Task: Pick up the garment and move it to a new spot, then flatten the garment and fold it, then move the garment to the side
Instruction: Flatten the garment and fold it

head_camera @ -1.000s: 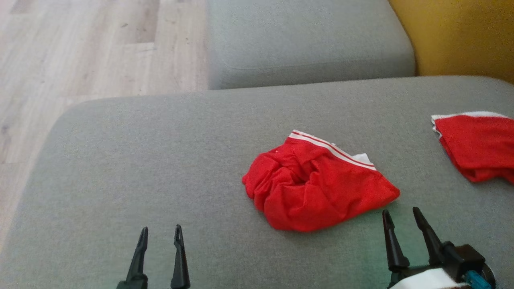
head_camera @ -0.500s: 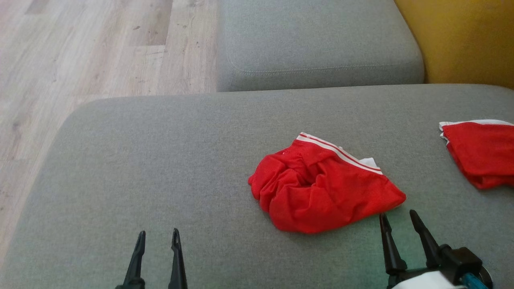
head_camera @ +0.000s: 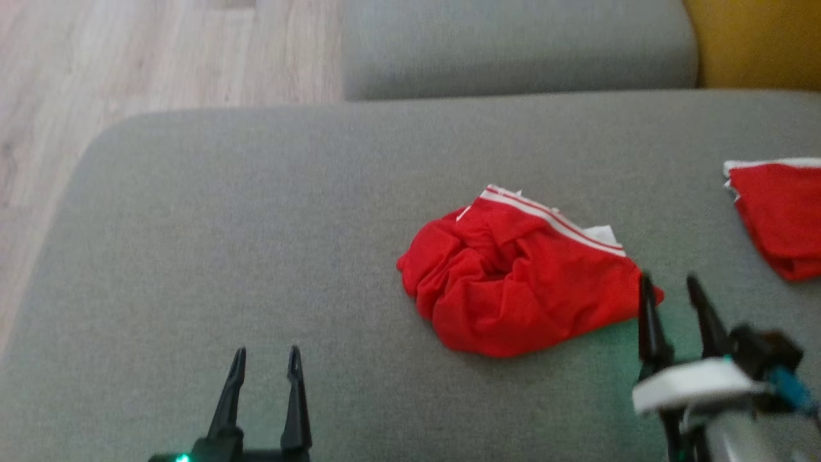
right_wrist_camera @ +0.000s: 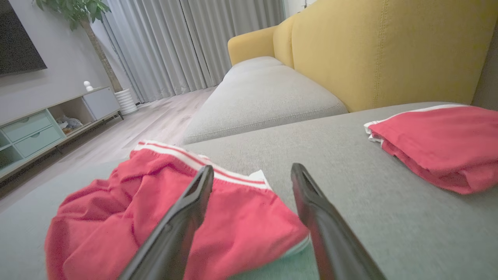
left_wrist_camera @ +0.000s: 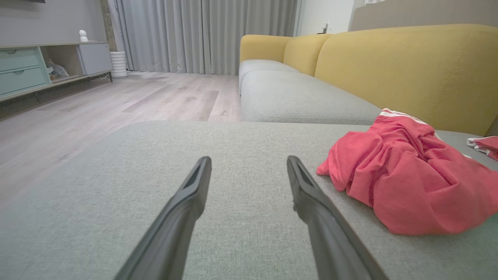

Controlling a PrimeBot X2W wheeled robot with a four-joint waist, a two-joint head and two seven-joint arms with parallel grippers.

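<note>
Right pincer (head_camera: 668,278) gapes, apparently just over a corner of the garment (head_camera: 513,289).

Red garment (head_camera: 513,289): crumpled in a loose heap, not flattened or folded. White-striped waistband runs along its far edge. Lies right of centre on grey sofa cushion (head_camera: 256,224).

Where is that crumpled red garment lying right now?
In the head view the crumpled red garment lies right of centre on the grey sofa cushion, by the open right gripper, with a folded red garment farther right.
</note>
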